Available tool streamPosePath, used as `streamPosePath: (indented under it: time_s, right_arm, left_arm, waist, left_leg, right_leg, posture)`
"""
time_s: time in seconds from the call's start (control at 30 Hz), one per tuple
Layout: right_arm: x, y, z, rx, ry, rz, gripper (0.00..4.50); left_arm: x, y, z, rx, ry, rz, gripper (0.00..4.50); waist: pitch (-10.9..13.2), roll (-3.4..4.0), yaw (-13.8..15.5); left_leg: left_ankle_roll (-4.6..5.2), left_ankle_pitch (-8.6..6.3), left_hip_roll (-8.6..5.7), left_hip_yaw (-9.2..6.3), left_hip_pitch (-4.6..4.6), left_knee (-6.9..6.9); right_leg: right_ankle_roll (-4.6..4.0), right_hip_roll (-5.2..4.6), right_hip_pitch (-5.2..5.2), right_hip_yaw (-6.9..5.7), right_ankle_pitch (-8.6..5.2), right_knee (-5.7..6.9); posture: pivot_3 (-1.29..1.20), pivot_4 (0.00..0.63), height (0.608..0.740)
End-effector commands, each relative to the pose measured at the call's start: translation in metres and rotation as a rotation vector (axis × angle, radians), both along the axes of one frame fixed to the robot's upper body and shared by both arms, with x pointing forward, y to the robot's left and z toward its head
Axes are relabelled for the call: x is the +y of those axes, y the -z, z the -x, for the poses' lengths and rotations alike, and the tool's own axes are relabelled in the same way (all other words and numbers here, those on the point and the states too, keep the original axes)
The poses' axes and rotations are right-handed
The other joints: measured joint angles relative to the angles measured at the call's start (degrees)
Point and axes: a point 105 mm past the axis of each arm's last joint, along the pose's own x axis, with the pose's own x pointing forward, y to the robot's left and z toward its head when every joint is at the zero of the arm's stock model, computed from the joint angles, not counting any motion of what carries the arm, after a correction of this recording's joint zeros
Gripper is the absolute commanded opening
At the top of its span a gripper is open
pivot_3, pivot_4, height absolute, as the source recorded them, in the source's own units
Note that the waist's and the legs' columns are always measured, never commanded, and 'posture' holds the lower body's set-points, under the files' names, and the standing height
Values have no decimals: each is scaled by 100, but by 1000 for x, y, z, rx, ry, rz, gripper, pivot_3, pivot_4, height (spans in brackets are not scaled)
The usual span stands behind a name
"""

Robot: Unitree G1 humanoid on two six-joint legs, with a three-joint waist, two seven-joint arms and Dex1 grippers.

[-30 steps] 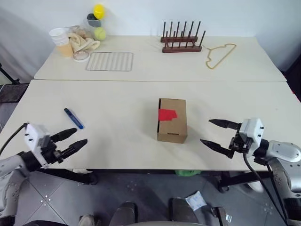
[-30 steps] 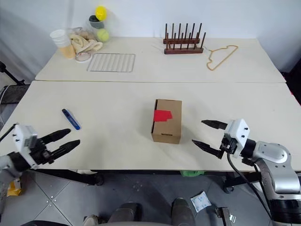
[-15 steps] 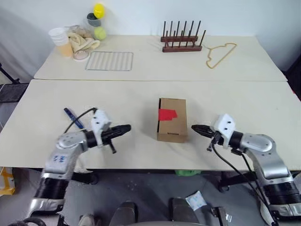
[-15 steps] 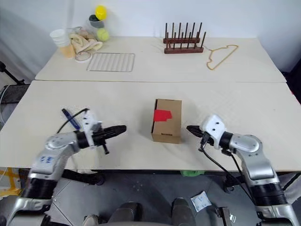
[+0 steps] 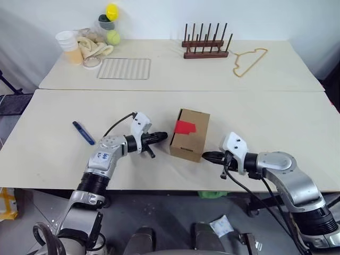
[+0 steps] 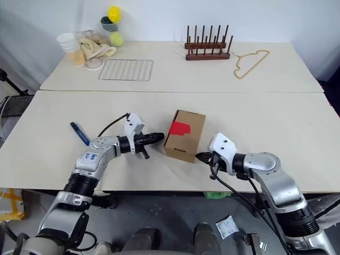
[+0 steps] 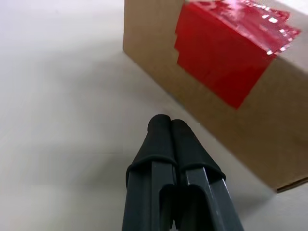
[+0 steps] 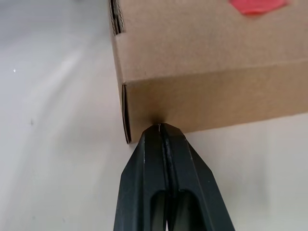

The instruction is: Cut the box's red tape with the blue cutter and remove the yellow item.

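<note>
The brown box [image 5: 189,139] lies skewed at the middle of the near table, with the red tape [image 5: 184,127] across its top's left edge and down its side. My left gripper [image 5: 162,136] is shut and empty, and its tip sits just left of the box below the tape [image 7: 226,53]. My right gripper [image 5: 206,156] is shut and empty too. Its tip [image 8: 160,129] touches the box's near right corner [image 8: 144,96]. The blue cutter [image 5: 83,133] lies on the table far to the left, apart from both grippers. The yellow item is at the far left of the back table.
The back table holds a wire rack [image 5: 124,69], a wooden peg rack [image 5: 205,49], a thin yellow hanger [image 5: 248,61], and cups, a cloth and balls [image 5: 87,40] at its far left. A seam [image 5: 175,91] runs between the two tables.
Both grippers have shut and swung in to the box from either side. The box has turned, its near end shifted left.
</note>
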Motion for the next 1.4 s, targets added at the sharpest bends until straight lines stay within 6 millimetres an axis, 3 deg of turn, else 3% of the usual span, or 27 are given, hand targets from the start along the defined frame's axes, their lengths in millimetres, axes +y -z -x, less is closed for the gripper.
streamPosePath:
  time_s: [0.03, 0.2, 0.3, 0.33, 0.4, 0.47, 0.6, 0.73, 0.87, 0.97, 1.1, 1.23, 1.4]
  right_arm:
    - [11, -11, 4, -19, -23, -26, 38]
    - [39, -12, 10, 3, -104, -64, 38]
    - [54, -16, 13, 11, -144, -103, 38]
    - [56, -17, 14, 17, -153, -114, 38]
    - [58, -23, 19, 41, -176, -144, 38]
    - [55, -26, 20, 42, -171, -147, 38]
    - [28, -29, 17, 37, -107, -100, 38]
    - [-23, -37, 5, 38, 69, -74, 38]
    - [-57, -33, -20, -40, 278, 6, 38]
    - [-68, -34, -35, -102, 338, 22, 38]
    - [-54, -32, -52, -171, 308, -26, 38]
    - [-44, -27, -55, -166, 260, -50, 38]
    - [-25, -28, -35, -84, 109, -105, 38]
  left_arm:
    - [-12, -10, 11, -46, 108, 5, 0]
    - [-15, -20, 4, -87, 77, 29, 0]
    - [-7, -31, -13, -123, -25, 35, 0]
    - [-1, -34, -20, -154, -63, 14, 0]
    - [35, -55, -48, -227, -266, 8, 0]
    - [55, -69, -56, -260, -328, 25, 0]
    - [70, -67, -38, -244, -215, -29, 0]
    - [83, -47, 17, -133, 31, -85, 0]
    - [61, -29, 55, -21, 192, -95, 0]
    - [48, -15, 64, 18, 216, -112, 0]
    - [20, -9, 48, -29, 170, -77, 0]
    - [6, -9, 37, -37, 147, -55, 0]
    - [-8, -24, 9, -113, 71, -36, 0]
  waist:
    - [0, 0, 17]
    - [0, 0, 21]
    - [1, -1, 66]
    - [0, -1, 76]
    - [4, -7, 89]
    - [11, -18, 65]
    - [11, -18, 77]
    - [11, -18, 53]
    - [11, -18, 103]
    - [12, -16, 106]
    - [12, -16, 72]
    - [12, -16, 57]
    - [12, -16, 101]
  left_leg:
    - [0, 0, 0, 0, 0, 0]
    - [0, 0, 3, 0, -1, 1]
    - [0, 0, 1, -1, -2, 5]
    - [0, 0, 1, -2, -6, 9]
    - [0, 0, -1, -2, -7, 10]
    - [0, 0, -2, -7, -12, 14]
    - [1, -4, -1, -3, -12, 3]
    - [6, -16, 0, -2, -17, -6]
    - [5, -21, 17, -2, -18, -6]
    - [7, -19, 9, 0, -18, 13]
    - [10, -10, 8, 5, -13, 20]
    - [6, -8, 12, 9, -13, 20]
    - [5, -9, 10, 10, -15, 20]
  right_leg:
    - [0, 0, 0, 0, 0, 0]
    - [0, 3, -2, 0, 0, 2]
    - [0, 1, -2, 0, 0, 2]
    - [0, 2, -3, -2, 0, 1]
    - [2, 0, -4, -3, 1, 1]
    - [2, 1, -7, -7, 1, 1]
    - [3, -5, -12, -22, 2, 7]
    - [7, -7, -12, -33, 4, 5]
    - [5, -6, -13, -39, 5, -1]
    - [5, -7, -3, -35, 5, -17]
    - [-7, -1, 2, -32, 13, -14]
    - [-6, 3, -12, -32, 13, 5]
    - [-3, 0, -12, -36, 15, 21]
  posture:
    - [0, 150, 740]
    - [0, 150, 740]
    - [0, 150, 740]
    - [0, 150, 740]
    - [0, 150, 740]
    - [0, 150, 740]
    - [0, 150, 740]
    - [0, 150, 740]
    - [0, 150, 740]
    - [0, 150, 740]
    - [0, 150, 740]
    - [0, 150, 740]
    - [0, 150, 740]
